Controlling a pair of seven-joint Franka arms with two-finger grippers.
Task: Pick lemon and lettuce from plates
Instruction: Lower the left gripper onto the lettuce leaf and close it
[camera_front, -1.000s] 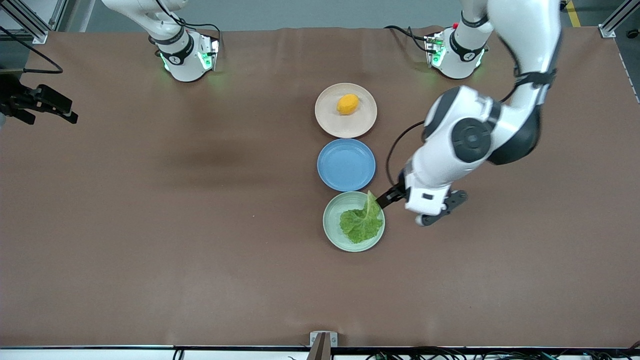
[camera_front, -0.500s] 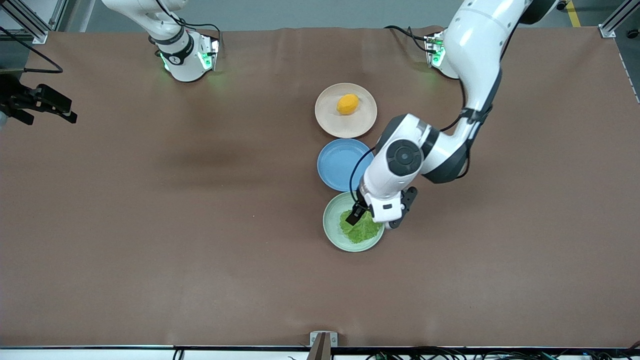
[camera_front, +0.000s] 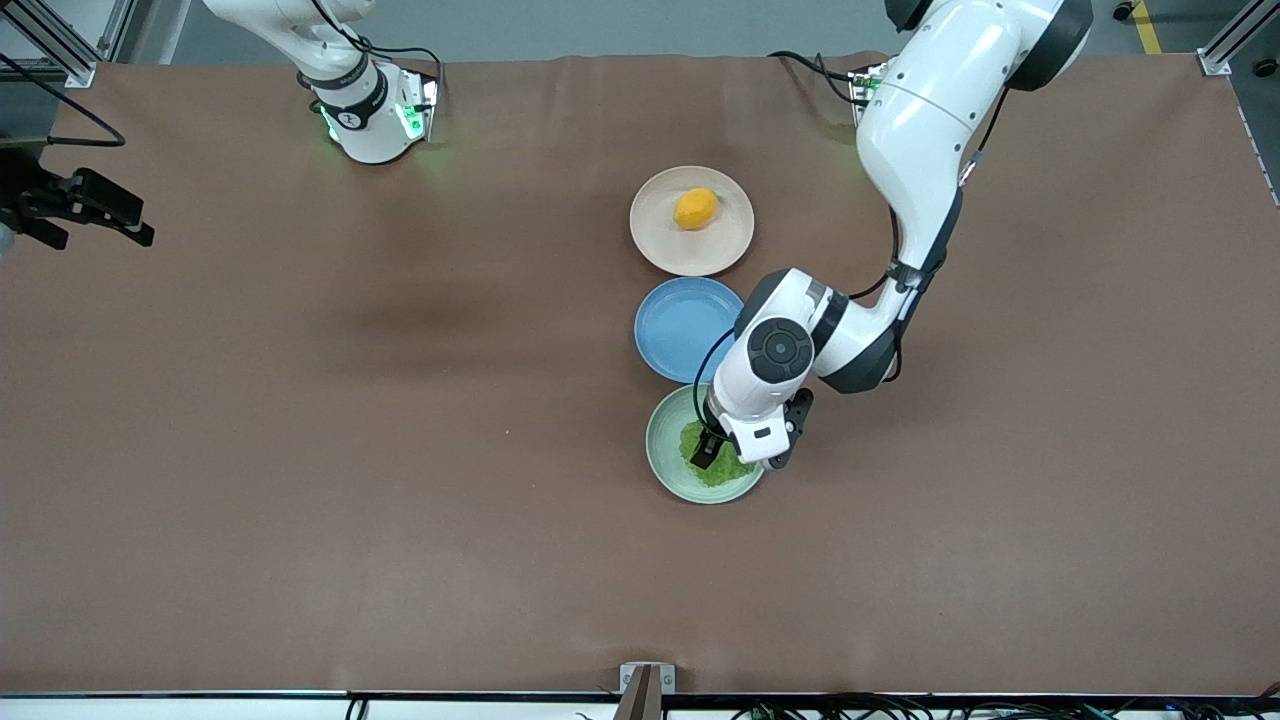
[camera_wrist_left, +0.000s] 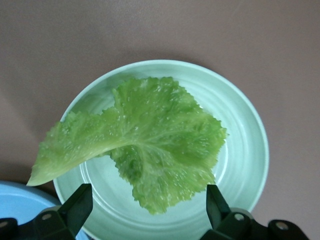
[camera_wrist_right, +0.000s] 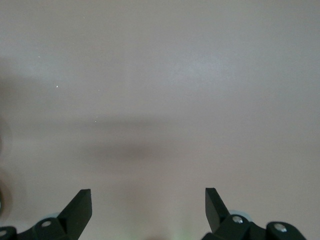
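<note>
The lettuce (camera_front: 716, 466), a crinkled green leaf, lies on the pale mint plate (camera_front: 664, 455), the plate nearest the front camera. My left gripper (camera_front: 712, 450) hangs open just over the leaf. In the left wrist view the leaf (camera_wrist_left: 155, 145) lies flat on the mint plate (camera_wrist_left: 245, 150), and the open gripper (camera_wrist_left: 148, 195) straddles its edge with nothing held. The lemon (camera_front: 695, 208) sits on the beige plate (camera_front: 660, 245), farthest from the camera. My right gripper (camera_wrist_right: 148, 207) is open and empty over bare table, and shows at the left edge of the front view.
An empty blue plate (camera_front: 680, 335) lies between the beige and mint plates; its edge shows in the left wrist view (camera_wrist_left: 10, 200). My right gripper sticks in at the right arm's end of the brown table.
My left arm has swung from beside the mint plate to over it and come down above the lettuce. The leaf, the lemon and the right arm have not moved.
</note>
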